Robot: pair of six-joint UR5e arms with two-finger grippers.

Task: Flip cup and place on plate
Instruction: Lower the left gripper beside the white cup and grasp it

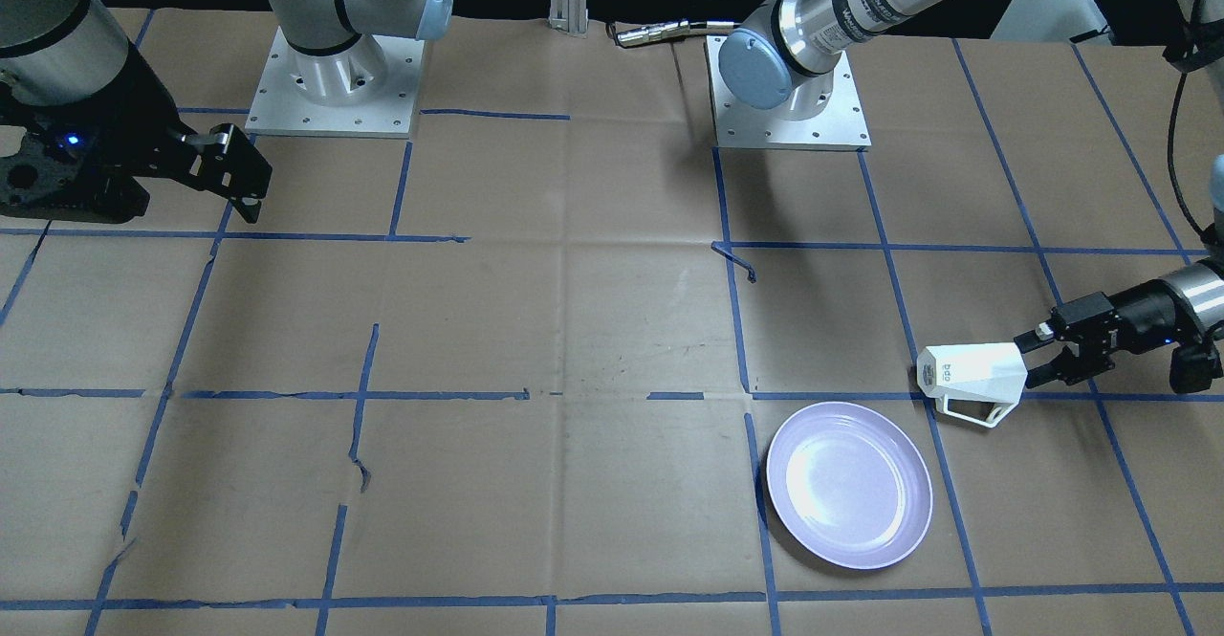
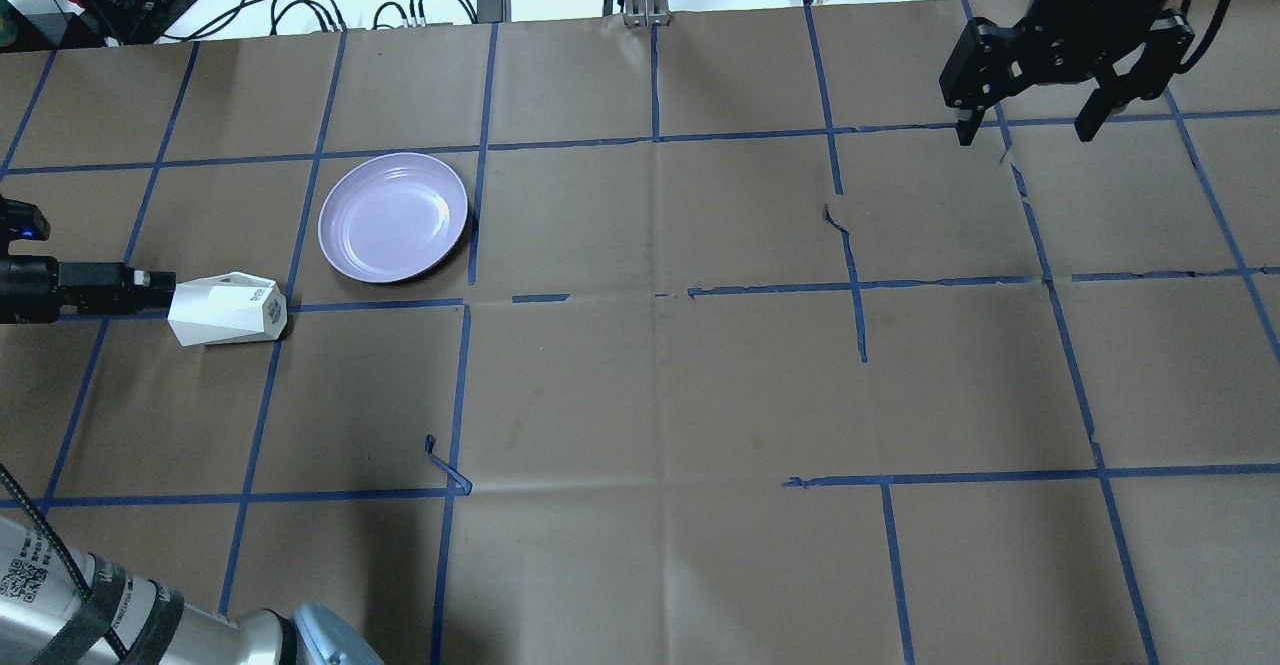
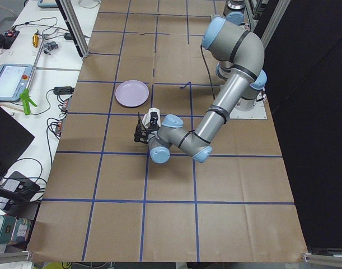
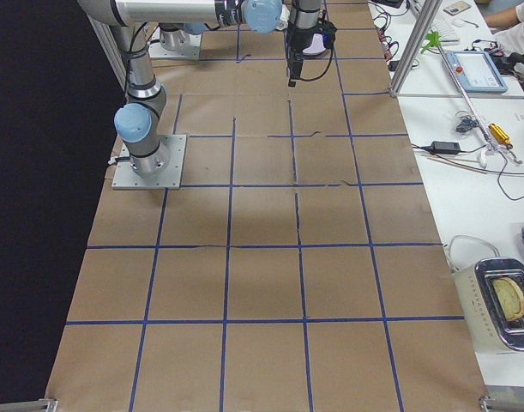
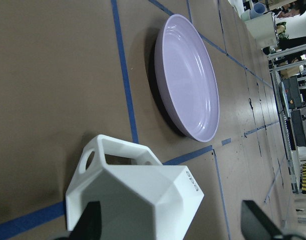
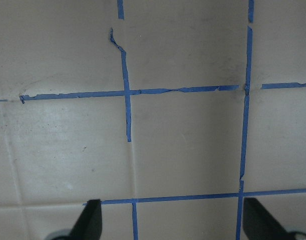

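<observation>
The white faceted cup (image 1: 971, 380) lies on its side on the table, base away from my left gripper (image 1: 1040, 354) and handle towards the lavender plate (image 1: 849, 485). In the overhead view the cup (image 2: 228, 309) is just left of and nearer than the plate (image 2: 393, 217). In the left wrist view the cup (image 5: 137, 200) sits between spread fingers. One finger (image 5: 90, 225) overlaps its rim end; the other (image 5: 258, 222) stands clear. The left gripper is open. My right gripper (image 2: 1025, 130) is open and empty, far across the table.
Brown paper with blue tape grid lines covers the table (image 2: 660, 385). A loose curl of tape (image 2: 447, 465) sticks up near the middle. Both arm bases (image 1: 335, 81) stand at the robot's edge. Cables and equipment lie beyond the far edge (image 2: 300, 0).
</observation>
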